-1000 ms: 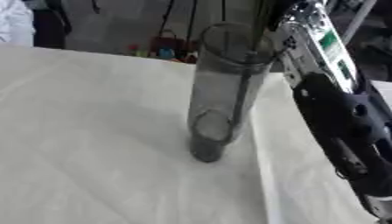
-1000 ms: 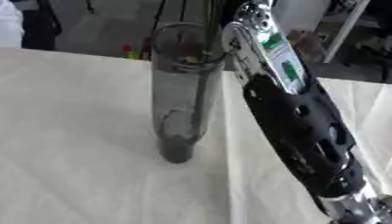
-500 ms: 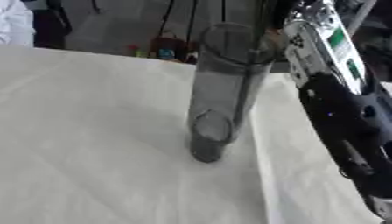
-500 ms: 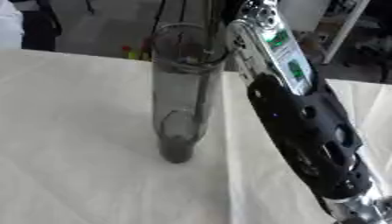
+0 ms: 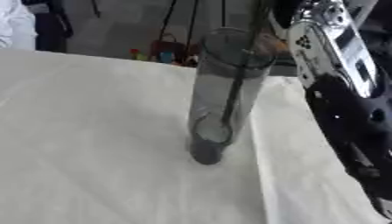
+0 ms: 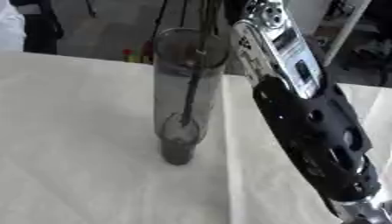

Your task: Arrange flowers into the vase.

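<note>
Item: clear cylindrical vase (image 5: 222,96), upright on the white cloth-covered table (image 5: 92,144), toward its far edge and just left of a fold in the cloth. Item: one thin dark flower stem (image 5: 239,83), inside the vase, leaning and rising past the rim. Your right arm (image 6: 306,118) crosses beside the vase; its hand is cut off above, so you cannot tell its state.

Count of items in view:

- Vase (image 5: 222,92): one, clear glass, standing on the surface (image 5: 84,144).
- Stem (image 5: 236,87): one, dark, inside the vase.
- Robot arm (image 6: 306,118): one, at 3 o'clock of the vase.
- Small coloured objects (image 5: 153,54): several at 12 o'clock, count unclear.
</note>
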